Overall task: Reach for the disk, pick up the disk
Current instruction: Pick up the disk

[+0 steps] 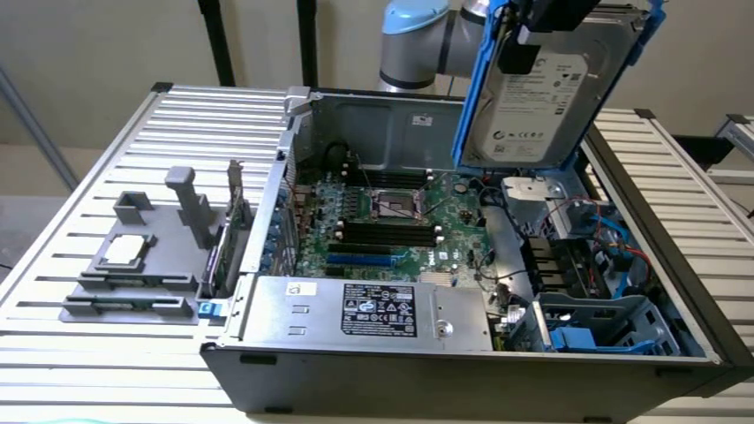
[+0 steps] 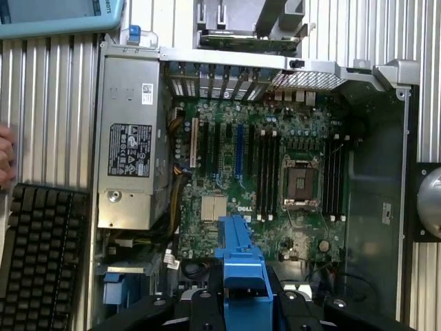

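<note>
The disk (image 1: 536,97), a silver-grey hard drive with a white label in a bright blue bracket, hangs upright and slightly tilted above the open computer case (image 1: 471,371). My gripper (image 1: 545,25) is shut on its upper end, with the dark fingers clamped over the bracket. In the wrist view the blue bracket of the disk (image 2: 241,265) sticks out between my black fingers (image 2: 293,307), high over the green motherboard (image 2: 262,179). The disk touches nothing in the case.
The case lies open on a slatted metal table (image 1: 106,141). A silver power supply box (image 1: 365,309) sits at its front and blue drive bays (image 1: 601,327) at the exterior view's right. A grey fixture (image 1: 141,265) holds a small square chip. A black keyboard (image 2: 38,255) and a hand (image 2: 5,155) are beside the case.
</note>
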